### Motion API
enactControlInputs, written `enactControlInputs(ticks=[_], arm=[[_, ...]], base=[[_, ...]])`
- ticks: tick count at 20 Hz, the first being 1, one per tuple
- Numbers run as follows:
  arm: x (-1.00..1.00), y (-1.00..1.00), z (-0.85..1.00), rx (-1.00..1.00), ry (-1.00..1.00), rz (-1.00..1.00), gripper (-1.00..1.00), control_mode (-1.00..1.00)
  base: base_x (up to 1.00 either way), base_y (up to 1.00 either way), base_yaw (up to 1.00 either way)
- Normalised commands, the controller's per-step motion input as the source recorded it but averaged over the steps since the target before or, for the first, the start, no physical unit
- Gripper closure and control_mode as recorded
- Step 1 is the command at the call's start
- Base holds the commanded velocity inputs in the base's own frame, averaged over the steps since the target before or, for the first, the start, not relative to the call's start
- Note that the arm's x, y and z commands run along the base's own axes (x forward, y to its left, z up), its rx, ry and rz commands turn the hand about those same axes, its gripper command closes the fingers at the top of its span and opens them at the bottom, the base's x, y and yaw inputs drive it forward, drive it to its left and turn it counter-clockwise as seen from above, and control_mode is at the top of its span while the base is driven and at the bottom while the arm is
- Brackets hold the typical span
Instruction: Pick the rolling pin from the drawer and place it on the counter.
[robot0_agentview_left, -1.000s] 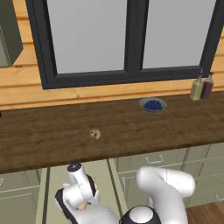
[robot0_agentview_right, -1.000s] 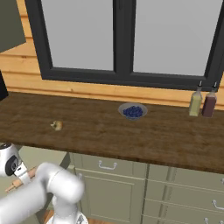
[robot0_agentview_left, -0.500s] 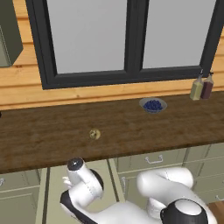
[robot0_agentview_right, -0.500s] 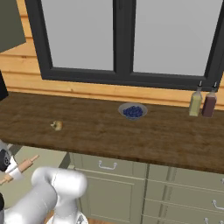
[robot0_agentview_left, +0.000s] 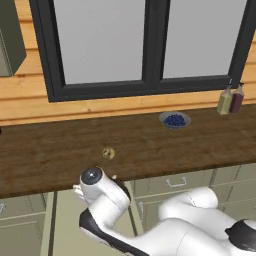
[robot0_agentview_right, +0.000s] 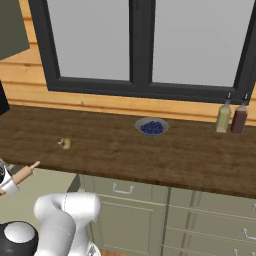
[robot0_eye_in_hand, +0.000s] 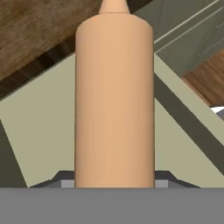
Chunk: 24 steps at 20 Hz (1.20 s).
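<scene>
Since the earlier frames the arm had swung up and leftward, lifting the pin out of the drawer (robot0_agentview_right: 35, 187) toward the desk's front edge, while the bowl, knob and bottles stayed put.

In the right base view the pin (robot0_agentview_right: 21, 175) sat tilted, its far handle pointing up and toward the desk (robot0_agentview_right: 150, 155), its near end held in the hand (robot0_agentview_right: 6, 184) at the left edge of the picture. It hung above the open drawer's pale inside, just below and in front of the desk edge, not touching either. In the hand view the pin (robot0_eye_in_hand: 114, 96) ran straight up the middle, clamped between the dark fingertips (robot0_eye_in_hand: 61, 178) at the bottom, with its thin handle at the top against the dark wood.

In the left base view the arm's wrist (robot0_agentview_left: 95, 182) stood just before the desk edge and hid the pin.

On the desk lay a small yellowish knob (robot0_agentview_left: 108, 153), a bowl of blueberries (robot0_agentview_left: 174, 120) further back, and two bottles (robot0_agentview_left: 230, 99) at the right near the plank wall (robot0_agentview_left: 30, 107)
</scene>
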Motion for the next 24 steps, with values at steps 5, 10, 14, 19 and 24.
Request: enactControlInputs(ticks=[5, 10, 14, 19, 24], arm=[[0.79, -0.39, 0.78, -0.01, 0.0, -0.07, 1.0, -1.0], [0.9, -0.73, 0.63, -0.05, 0.07, -0.1, 1.0, -1.0], [0.92, -0.84, 0.48, 0.0, 0.17, -0.09, 1.0, -1.0], [0.56, -0.99, 0.04, 0.07, 0.03, -0.01, 1.0, -1.0], [0.81, -0.48, -0.08, 0.08, 0.0, 0.0, 1.0, -1.0]], base=[[0.0, 0.0, 0.0], [0.0, 0.0, 0.0], [0.0, 0.0, 0.0], [0.0, 0.0, 0.0], [0.0, 0.0, 0.0]])
